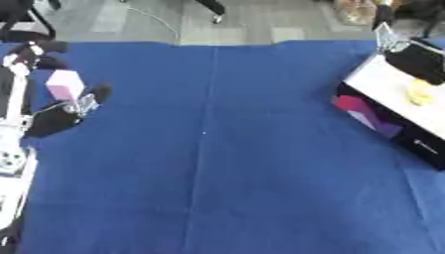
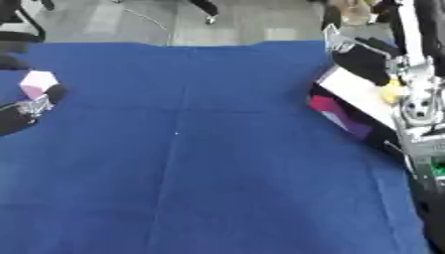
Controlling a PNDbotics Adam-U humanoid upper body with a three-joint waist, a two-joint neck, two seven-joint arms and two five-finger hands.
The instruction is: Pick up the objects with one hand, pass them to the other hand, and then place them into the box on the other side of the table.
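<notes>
Pink block (image 1: 63,84) at the worktop's (image 1: 217,163) left edge, touching the left robot hand (image 1: 61,116), fingers curled around it from the near side. No long axis, the block being a cube. Right robot hand (image 2: 365,62) over the white box (image 1: 396,92) at the far right corner, fingers unreadable. Handover point probably mid-worktop, well apart from both.

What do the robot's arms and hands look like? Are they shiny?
The left arm is mostly white and silvery, with a round joint part, and ends in a black left hand with small shiny metal bits near the fingers. The right arm is silver-grey metal with round joints and dark parts, and its right hand is black too. Any cables or markings are too blurry to tell.
</notes>
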